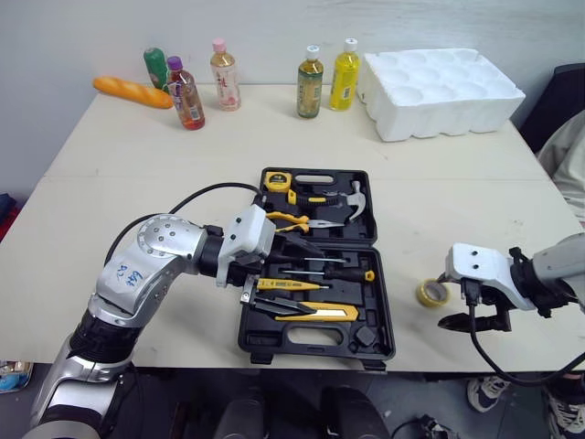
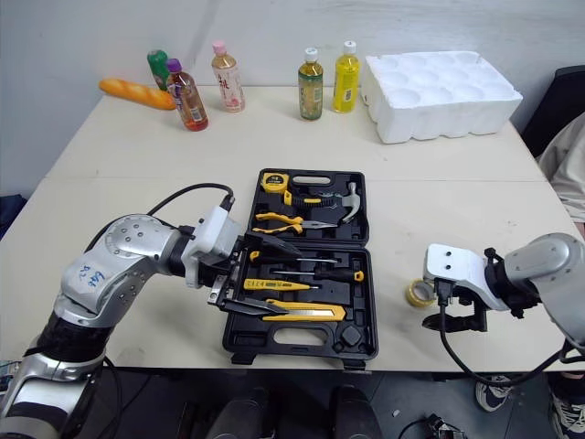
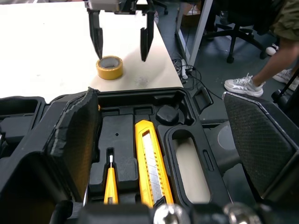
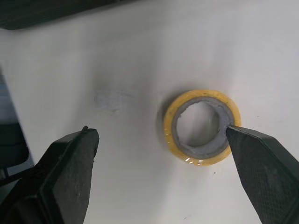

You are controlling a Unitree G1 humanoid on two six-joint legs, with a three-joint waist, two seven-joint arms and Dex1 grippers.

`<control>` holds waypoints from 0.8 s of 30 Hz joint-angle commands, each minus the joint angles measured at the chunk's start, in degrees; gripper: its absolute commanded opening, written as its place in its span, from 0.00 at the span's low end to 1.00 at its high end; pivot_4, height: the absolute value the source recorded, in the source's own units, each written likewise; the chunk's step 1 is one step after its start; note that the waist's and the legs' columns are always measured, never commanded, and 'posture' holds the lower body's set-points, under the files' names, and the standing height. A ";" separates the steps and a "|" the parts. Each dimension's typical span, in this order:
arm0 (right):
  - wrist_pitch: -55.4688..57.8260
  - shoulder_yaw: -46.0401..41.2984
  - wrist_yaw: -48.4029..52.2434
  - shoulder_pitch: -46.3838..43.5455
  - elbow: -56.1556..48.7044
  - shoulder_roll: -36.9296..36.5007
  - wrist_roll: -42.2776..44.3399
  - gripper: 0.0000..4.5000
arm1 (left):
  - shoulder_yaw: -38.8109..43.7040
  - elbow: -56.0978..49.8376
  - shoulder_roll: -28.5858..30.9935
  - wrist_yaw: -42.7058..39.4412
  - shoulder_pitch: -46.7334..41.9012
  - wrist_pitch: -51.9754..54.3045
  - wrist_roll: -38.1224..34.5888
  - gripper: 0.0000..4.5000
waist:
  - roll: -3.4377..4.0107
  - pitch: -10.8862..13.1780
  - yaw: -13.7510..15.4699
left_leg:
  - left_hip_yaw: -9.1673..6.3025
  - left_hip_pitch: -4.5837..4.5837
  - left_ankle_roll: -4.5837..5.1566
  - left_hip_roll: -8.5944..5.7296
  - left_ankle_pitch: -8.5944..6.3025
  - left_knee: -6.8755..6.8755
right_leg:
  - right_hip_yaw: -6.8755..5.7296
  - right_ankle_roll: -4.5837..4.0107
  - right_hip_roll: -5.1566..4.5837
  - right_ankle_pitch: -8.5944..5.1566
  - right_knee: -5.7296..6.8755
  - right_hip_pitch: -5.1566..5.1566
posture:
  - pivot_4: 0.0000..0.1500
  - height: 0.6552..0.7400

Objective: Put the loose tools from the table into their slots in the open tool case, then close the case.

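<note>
The black tool case [image 1: 315, 338] lies open at the table's middle. In it are a tape measure [image 1: 277, 180], a hammer [image 1: 353, 201], pliers [image 1: 297, 219], screwdrivers [image 1: 327, 273] and a yellow utility knife [image 3: 152, 163]. My left gripper [image 1: 297, 274] hangs open over the case's left half, with nothing between its fingers. A yellow tape roll [image 1: 431, 293] lies loose on the table right of the case. My right gripper [image 4: 159, 133] is open just above the table at the roll [image 4: 196, 157], which sits close against one finger [image 4: 261, 168].
Several bottles [image 1: 311, 82], a bread loaf [image 1: 132, 91] and a white foam tray [image 1: 443, 91] stand along the back of the table. A seated person [image 1: 567, 155] is at the right edge. The table's front edge runs just below the case.
</note>
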 commanded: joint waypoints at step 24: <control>-2.93 4.19 -1.90 -1.56 0.56 4.30 -4.55 0.01 | -0.90 -1.19 -1.57 0.66 -1.07 -1.77 0.72 1.00 | 0.00 0.00 -0.03 | 0.00 0.00 -0.01 -0.01 0.01 0.02 | 0.00 0.00 0.02 0.00 0.03 -0.01 | 1.00 0.98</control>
